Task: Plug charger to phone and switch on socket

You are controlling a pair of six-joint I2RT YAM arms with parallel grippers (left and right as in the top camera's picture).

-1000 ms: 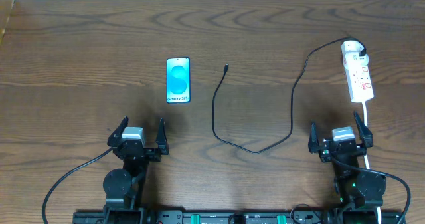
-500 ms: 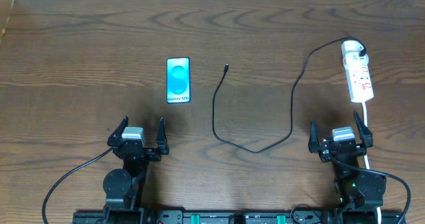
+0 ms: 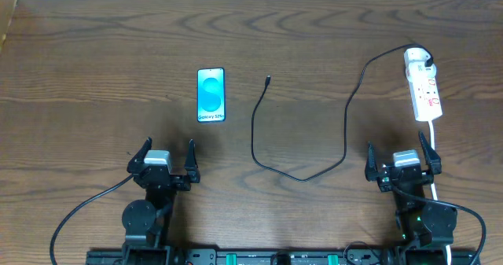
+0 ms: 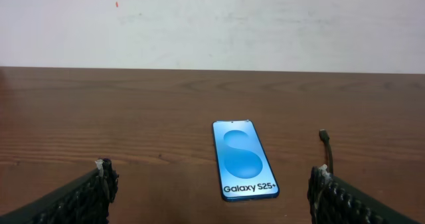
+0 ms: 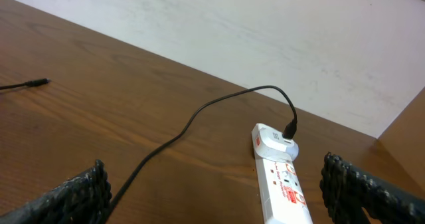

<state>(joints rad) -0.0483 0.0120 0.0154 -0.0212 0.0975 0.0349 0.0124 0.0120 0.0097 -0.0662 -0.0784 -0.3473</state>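
Note:
The phone (image 3: 211, 95) lies flat on the table with its blue screen up, also seen in the left wrist view as the phone (image 4: 244, 159). The charger's black cable (image 3: 343, 131) loops across the middle; its connector tip (image 3: 268, 79) lies loose to the right of the phone, and its white plug (image 3: 416, 58) sits in the far end of the socket (image 3: 424, 90). My left gripper (image 3: 163, 158) stands open near the front edge, below the phone. My right gripper (image 3: 402, 158) stands open just in front of the socket (image 5: 282, 184). Nothing is between either pair of fingers.
The socket's white cord (image 3: 435, 151) runs back past my right gripper toward the front edge. A pale wall borders the far side of the wooden table (image 3: 94, 60).

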